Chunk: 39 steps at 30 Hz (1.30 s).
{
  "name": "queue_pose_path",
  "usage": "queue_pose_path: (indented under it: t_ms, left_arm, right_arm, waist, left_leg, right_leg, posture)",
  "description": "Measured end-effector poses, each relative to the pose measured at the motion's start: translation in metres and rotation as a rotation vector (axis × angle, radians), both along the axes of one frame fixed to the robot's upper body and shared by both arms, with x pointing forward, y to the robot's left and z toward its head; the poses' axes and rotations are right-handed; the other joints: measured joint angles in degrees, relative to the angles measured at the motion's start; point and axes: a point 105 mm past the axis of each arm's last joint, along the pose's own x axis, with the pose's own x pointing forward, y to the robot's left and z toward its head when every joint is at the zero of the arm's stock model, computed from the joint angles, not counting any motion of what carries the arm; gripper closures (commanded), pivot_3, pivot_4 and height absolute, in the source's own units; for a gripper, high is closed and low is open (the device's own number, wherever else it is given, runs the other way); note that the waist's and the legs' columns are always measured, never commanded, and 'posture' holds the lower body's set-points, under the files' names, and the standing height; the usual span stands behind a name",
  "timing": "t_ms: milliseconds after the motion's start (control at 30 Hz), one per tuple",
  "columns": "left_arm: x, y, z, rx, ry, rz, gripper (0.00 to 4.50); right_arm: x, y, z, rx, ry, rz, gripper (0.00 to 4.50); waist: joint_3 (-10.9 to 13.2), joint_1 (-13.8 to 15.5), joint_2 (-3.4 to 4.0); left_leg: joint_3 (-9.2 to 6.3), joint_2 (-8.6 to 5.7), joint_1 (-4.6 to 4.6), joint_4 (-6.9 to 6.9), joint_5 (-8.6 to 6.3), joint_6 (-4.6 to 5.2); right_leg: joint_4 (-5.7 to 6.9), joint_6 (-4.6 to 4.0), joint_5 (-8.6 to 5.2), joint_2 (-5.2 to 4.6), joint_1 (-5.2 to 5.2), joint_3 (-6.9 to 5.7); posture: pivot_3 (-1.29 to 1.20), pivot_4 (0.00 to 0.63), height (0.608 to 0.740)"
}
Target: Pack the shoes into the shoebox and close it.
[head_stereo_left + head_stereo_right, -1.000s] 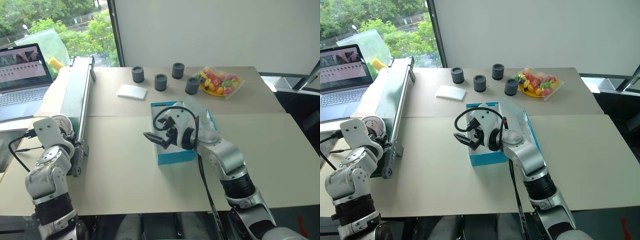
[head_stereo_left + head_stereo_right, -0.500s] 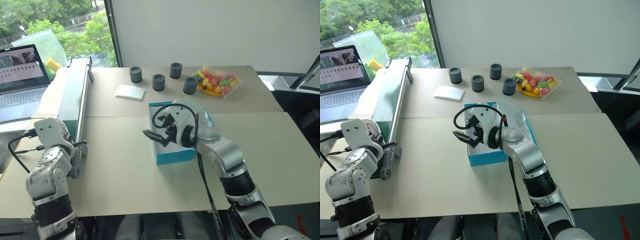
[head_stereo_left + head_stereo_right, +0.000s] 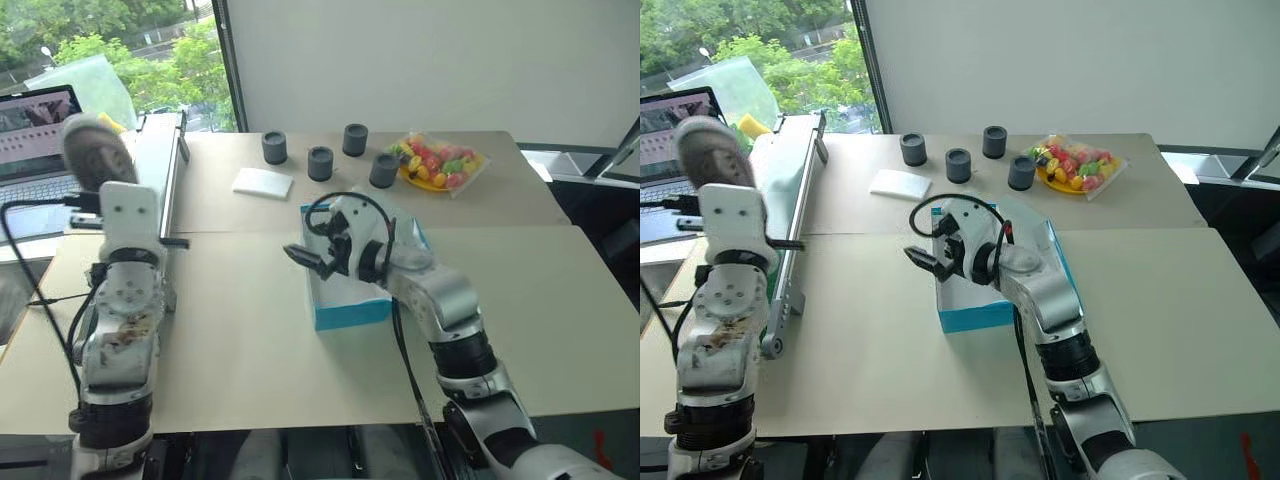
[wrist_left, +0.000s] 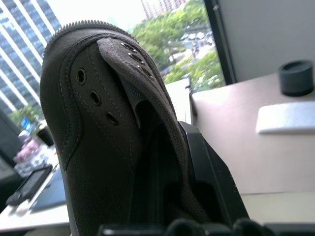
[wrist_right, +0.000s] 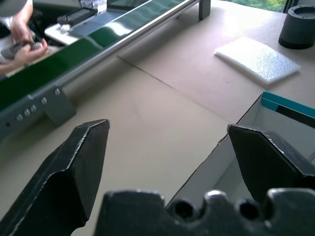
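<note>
Left pincer (image 4: 197,216): closed tight on a dark grey shoe (image 3: 95,150), held up in the air at the counter's left side, above the conveyor rail and in front of the laptop.
Shoe: in the left wrist view its eyelets, tongue and ribbed rubber toe edge show close up; one black finger (image 4: 209,172) lies along its opening.
Second shoe: I cannot make it out; the part of the box floor that shows looks white, but the right arm covers the rest.
Right pincer (image 3: 312,259): spread wide with nothing between its fingers, hanging over the left rim of the shoebox.
Shoebox (image 3: 350,313): bright blue outside, white inside, open, near the middle of the counter (image 3: 250,350).
Right wrist view: the two black fingers (image 5: 74,167) stand far apart, with bare counter and the box's left rim between them and the white pad beyond.
Conveyor rail (image 3: 160,190): long, green and metal, along the counter's left edge.
Far side: four dark grey cups (image 3: 321,163), a flat white pad (image 3: 264,182) and a yellow plate of coloured pieces (image 3: 437,163) under clear wrap.
Laptop (image 3: 35,145): open, left of the rail.
Person: hands (image 5: 22,42) show beyond the rail in the right wrist view.
</note>
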Motion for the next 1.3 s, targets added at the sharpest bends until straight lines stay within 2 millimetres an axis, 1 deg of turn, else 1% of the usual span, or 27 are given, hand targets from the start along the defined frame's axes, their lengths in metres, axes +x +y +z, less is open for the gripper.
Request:
queue_pose_path:
  t_ms: [67, 167, 233, 333, 367, 467, 600, 667, 733, 800, 933, 1033, 1167, 1267, 1300]
  left_arm:
    - [-0.001, -0.025, -0.004, -0.015, 0.031, -0.120, 4.49]
    - [-0.009, -0.061, -0.001, -0.105, 0.046, -0.318, 4.49]
    - [-0.015, -0.082, 0.004, -0.164, 0.055, -0.447, 4.49]
    - [-0.025, -0.108, 0.013, -0.252, 0.071, -0.624, 4.49]
    - [-0.027, -0.111, 0.015, -0.299, 0.079, -0.658, 4.49]
    - [-0.031, -0.112, 0.011, -0.411, 0.138, -0.716, 4.49]
    - [-0.036, -0.111, 0.010, -0.485, 0.187, -0.761, 4.49]
    - [-0.037, -0.110, 0.012, -0.499, 0.196, -0.778, 4.49]
    - [-0.040, -0.117, 0.008, -0.497, 0.241, -0.820, 4.49]
    - [-0.044, -0.126, 0.006, -0.497, 0.273, -0.872, 4.49]
    - [-0.044, -0.125, 0.005, -0.483, 0.289, -0.869, 4.49]
    - [-0.044, -0.125, 0.007, -0.484, 0.284, -0.868, 4.49]
    - [-0.043, -0.125, 0.008, -0.474, 0.283, -0.867, 4.49]
    - [-0.042, -0.125, 0.006, -0.458, 0.301, -0.863, 4.50]
    - [-0.042, -0.125, 0.005, -0.447, 0.306, -0.863, 4.50]
  right_arm:
    - [0.012, -0.004, 0.018, 0.188, 0.149, -0.027, 0.00]
    - [0.016, -0.007, 0.038, 0.353, 0.301, 0.025, 0.00]
    - [0.017, -0.007, 0.042, 0.429, 0.413, 0.074, 0.00]
    - [0.020, -0.008, 0.036, 0.480, 0.550, 0.102, 0.00]
    - [0.020, -0.008, 0.033, 0.489, 0.582, 0.112, 0.00]
    - [0.020, -0.012, 0.029, 0.488, 0.624, 0.117, 0.00]
    - [0.022, -0.013, 0.030, 0.506, 0.647, 0.116, 0.00]
    - [0.022, -0.012, 0.038, 0.535, 0.642, 0.134, 0.00]
    - [0.019, -0.006, 0.054, 0.565, 0.620, 0.177, 0.00]
    - [0.014, 0.002, 0.060, 0.566, 0.621, 0.220, 0.00]
    - [0.009, 0.006, 0.055, 0.550, 0.639, 0.231, 0.00]
    - [0.006, 0.009, 0.057, 0.543, 0.633, 0.243, 0.00]
    - [0.005, 0.009, 0.057, 0.537, 0.622, 0.239, 0.00]
    - [0.004, 0.010, 0.053, 0.521, 0.629, 0.227, 0.65]
    - [0.004, 0.010, 0.051, 0.517, 0.632, 0.221, 0.96]
  waist:
    - [0.00, -0.09, 0.00]
    - [0.00, -0.10, 0.00]
    - [0.00, -0.12, 0.00]
    - [0.00, -0.22, 0.00]
    - [0.00, -0.34, 0.01]
    - [0.00, -0.90, 0.01]
    - [0.00, -1.19, 0.01]
    - [0.00, -1.15, 0.01]
    - [0.01, -1.14, 0.01]
    - [0.00, -1.03, 0.01]
    - [0.01, -0.94, 0.02]
    - [0.01, -0.93, 0.02]
    - [0.01, -0.95, 0.02]
    - [0.01, -0.97, 0.02]
    - [0.01, -0.96, 0.02]
  left_leg:
    - [-0.04, 0.02, -0.06, 0.01, 0.00, 0.00]
    - [-0.03, 0.05, -0.17, 0.00, -0.01, 0.03]
    - [0.02, 0.04, -0.23, -0.01, -0.02, 0.05]
    - [0.14, -0.01, -0.25, -0.01, -0.02, 0.05]
    - [0.16, -0.01, -0.24, 0.00, -0.02, 0.06]
    - [0.19, -0.02, -0.23, 0.02, -0.01, 0.07]
    - [0.23, -0.01, -0.18, 0.03, -0.01, 0.07]
    - [0.23, -0.02, -0.18, 0.04, -0.01, 0.07]
    - [0.22, -0.01, -0.18, 0.03, -0.01, 0.07]
    - [0.19, -0.01, -0.18, 0.03, -0.01, 0.07]
    - [0.20, -0.02, -0.17, 0.03, -0.01, 0.07]
    - [0.20, -0.02, -0.15, 0.04, -0.01, 0.07]
    - [0.21, -0.02, -0.16, 0.03, -0.01, 0.07]
    - [0.21, -0.02, -0.16, 0.03, -0.01, 0.07]
    - [0.21, -0.02, -0.16, 0.03, -0.01, 0.07]
  right_leg:
    - [0.05, 0.00, 0.00, -0.01, -0.05, -0.01]
    - [0.09, 0.00, 0.01, -0.04, -0.06, -0.07]
    - [0.10, 0.00, 0.01, -0.04, -0.07, -0.10]
    - [0.10, 0.00, 0.01, -0.02, -0.06, -0.11]
    - [0.08, 0.00, 0.01, -0.01, -0.05, -0.11]
    - [0.06, 0.01, 0.00, 0.02, -0.04, -0.10]
    - [0.05, 0.01, 0.00, 0.05, -0.02, -0.08]
    - [0.05, 0.01, 0.00, 0.05, -0.02, -0.08]
    - [0.07, 0.02, 0.00, 0.06, 0.01, -0.09]
    - [0.07, 0.02, -0.01, 0.06, 0.06, -0.12]
    - [0.03, 0.02, -0.01, 0.06, 0.05, -0.12]
    - [-0.12, 0.02, -0.01, 0.06, 0.05, -0.11]
    - [-0.14, 0.02, -0.01, 0.06, 0.05, -0.11]
    - [-0.14, 0.02, -0.01, 0.06, 0.04, -0.11]
    - [-0.14, 0.02, -0.01, 0.06, 0.04, -0.10]
  posture:
    - [0.00, 0.150, 0.740]
    - [0.00, 0.150, 0.740]
    - [0.00, 0.150, 0.740]
    - [0.00, 0.150, 0.740]
    - [0.00, 0.150, 0.740]
    - [0.00, 0.150, 0.740]
    - [0.00, 0.150, 0.740]
    - [0.00, 0.150, 0.740]
    - [0.00, 0.150, 0.740]
    - [0.00, 0.150, 0.740]
    - [0.00, 0.150, 0.740]
    - [0.00, 0.150, 0.740]
    - [0.00, 0.150, 0.740]
    - [0.00, 0.150, 0.740]
    - [0.00, 0.150, 0.740]
